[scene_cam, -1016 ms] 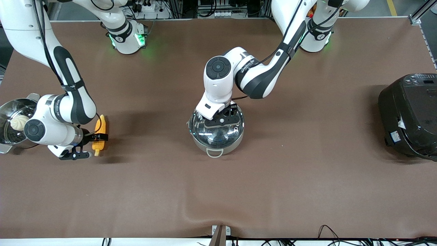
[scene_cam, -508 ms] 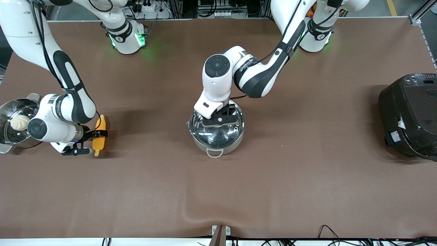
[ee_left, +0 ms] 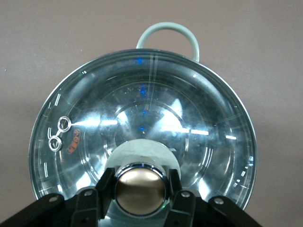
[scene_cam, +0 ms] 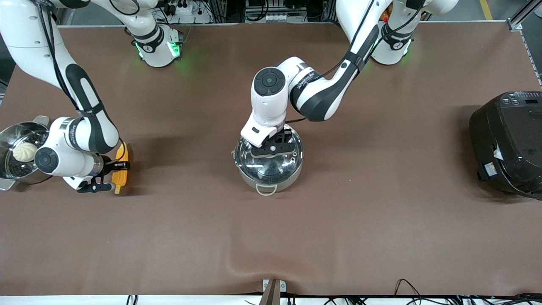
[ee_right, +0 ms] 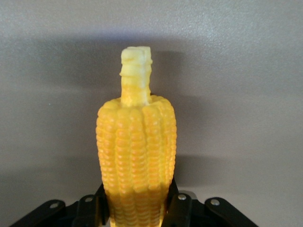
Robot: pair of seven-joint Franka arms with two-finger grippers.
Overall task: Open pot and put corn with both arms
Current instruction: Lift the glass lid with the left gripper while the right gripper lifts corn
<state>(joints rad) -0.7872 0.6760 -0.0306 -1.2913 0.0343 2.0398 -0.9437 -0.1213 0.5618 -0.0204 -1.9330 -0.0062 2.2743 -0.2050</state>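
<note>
The shiny steel pot [scene_cam: 268,178] stands mid-table with its glass lid [scene_cam: 267,163] on it. My left gripper [scene_cam: 273,148] is over the lid's middle. In the left wrist view the left gripper [ee_left: 140,185] is shut on the copper-coloured knob [ee_left: 140,190], one finger on each side, with the lid [ee_left: 142,113] and a loop handle [ee_left: 166,34] around it. The yellow corn [scene_cam: 121,167] lies on the cloth toward the right arm's end. My right gripper [scene_cam: 116,166] is closing across its middle. The right wrist view shows the right gripper [ee_right: 137,204] closing on the cob [ee_right: 136,151], pale stem pointing away.
A second steel pot holding a white bun [scene_cam: 24,151] stands at the table's edge beside the right arm's wrist. A big black cooker [scene_cam: 508,144] sits at the left arm's end. The brown cloth has a wrinkle [scene_cam: 250,262] close to the front camera.
The left gripper has closed on the lid knob and the right is closing on the corn. The right hand dropped a little, and the corn shifted slightly toward it.
</note>
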